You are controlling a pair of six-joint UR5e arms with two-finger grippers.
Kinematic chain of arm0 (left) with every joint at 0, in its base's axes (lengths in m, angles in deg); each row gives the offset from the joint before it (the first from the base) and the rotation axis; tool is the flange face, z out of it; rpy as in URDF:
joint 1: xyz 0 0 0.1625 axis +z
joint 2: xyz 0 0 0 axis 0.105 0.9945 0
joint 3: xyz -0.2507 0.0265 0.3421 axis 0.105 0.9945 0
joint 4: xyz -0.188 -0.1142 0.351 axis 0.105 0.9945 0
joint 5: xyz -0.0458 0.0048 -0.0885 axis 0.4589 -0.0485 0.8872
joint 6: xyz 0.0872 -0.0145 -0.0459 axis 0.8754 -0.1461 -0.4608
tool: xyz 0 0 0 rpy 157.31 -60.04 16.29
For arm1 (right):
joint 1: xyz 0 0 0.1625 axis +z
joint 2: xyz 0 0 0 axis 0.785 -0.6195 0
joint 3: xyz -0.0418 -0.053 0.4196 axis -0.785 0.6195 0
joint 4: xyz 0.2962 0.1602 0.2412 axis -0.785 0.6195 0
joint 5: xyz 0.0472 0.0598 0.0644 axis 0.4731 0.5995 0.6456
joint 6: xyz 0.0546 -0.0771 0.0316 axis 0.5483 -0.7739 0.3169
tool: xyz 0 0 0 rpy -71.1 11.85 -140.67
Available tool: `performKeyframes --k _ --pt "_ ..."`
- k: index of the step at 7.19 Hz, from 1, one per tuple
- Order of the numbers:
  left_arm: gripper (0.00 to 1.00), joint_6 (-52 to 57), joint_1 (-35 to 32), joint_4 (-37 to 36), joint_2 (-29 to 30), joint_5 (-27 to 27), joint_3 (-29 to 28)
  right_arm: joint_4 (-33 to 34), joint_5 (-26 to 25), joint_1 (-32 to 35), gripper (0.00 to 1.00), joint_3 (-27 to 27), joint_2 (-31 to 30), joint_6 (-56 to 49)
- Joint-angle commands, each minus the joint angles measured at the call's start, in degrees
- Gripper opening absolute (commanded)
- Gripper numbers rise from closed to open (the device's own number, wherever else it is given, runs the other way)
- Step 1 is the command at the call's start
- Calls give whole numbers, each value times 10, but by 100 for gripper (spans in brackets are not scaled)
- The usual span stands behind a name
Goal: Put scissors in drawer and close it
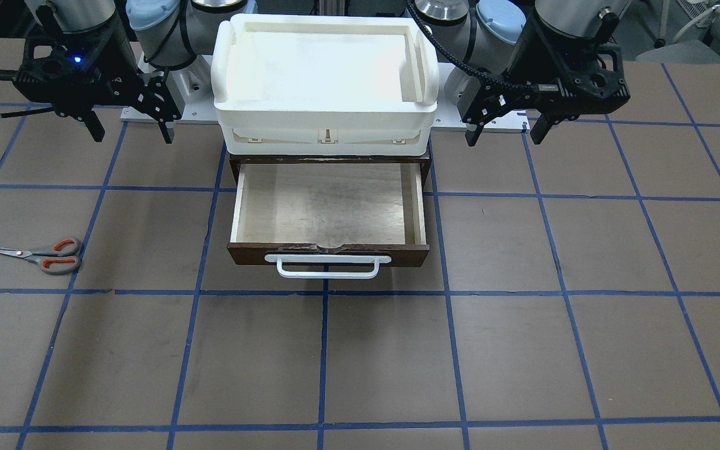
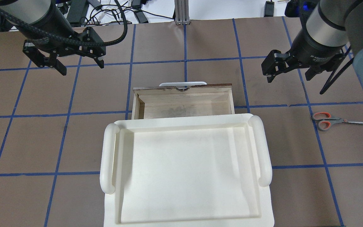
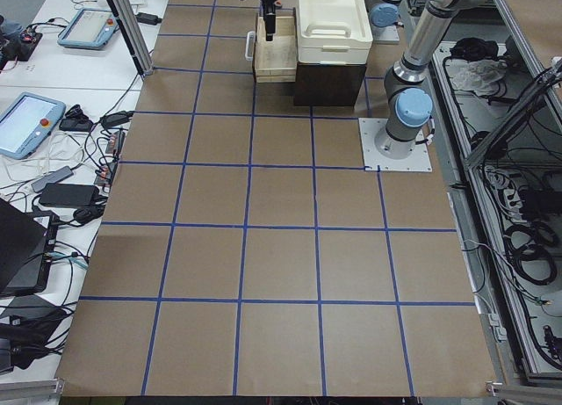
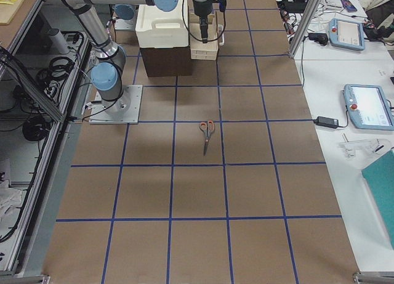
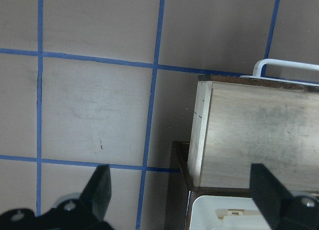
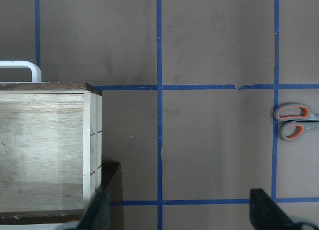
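The scissors point(image 1: 35, 255) lie flat on the table on my right side, handle loops toward the drawer. They also show in the overhead view point(image 2: 326, 119), the exterior right view point(image 4: 206, 131) and the right wrist view point(image 6: 294, 122). The drawer point(image 1: 247, 253) is pulled open, its pale wood interior empty, and it shows from above too point(image 2: 181, 88). My right gripper point(image 1: 132, 134) is open and empty, hovering beside the drawer, apart from the scissors. My left gripper point(image 1: 505, 137) is open and empty on the drawer's other side.
A large white plastic tray point(image 1: 325, 103) sits on top of the dark cabinet that holds the drawer. The drawer's white bar handle point(image 1: 329, 267) points away from the robot. The brown table carries a grid of blue tape lines.
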Motion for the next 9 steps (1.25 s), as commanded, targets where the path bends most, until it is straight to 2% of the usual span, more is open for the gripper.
performKeyframes --k 1,4,5,7,9 --pt "100 0 0 0 0 -1 0 -3 -5 0 100 -1 0 -1" --pt "100 0 0 1 -1 0 0 -1 0 0 100 6 0 -1" --pt "100 0 0 0 -1 -1 0 -11 1 -3 100 6 5 -36" --pt "100 0 0 1 -1 -1 0 10 0 -11 100 8 10 -271" --pt "100 0 0 0 -1 -1 0 29 4 -80 100 7 12 -437"
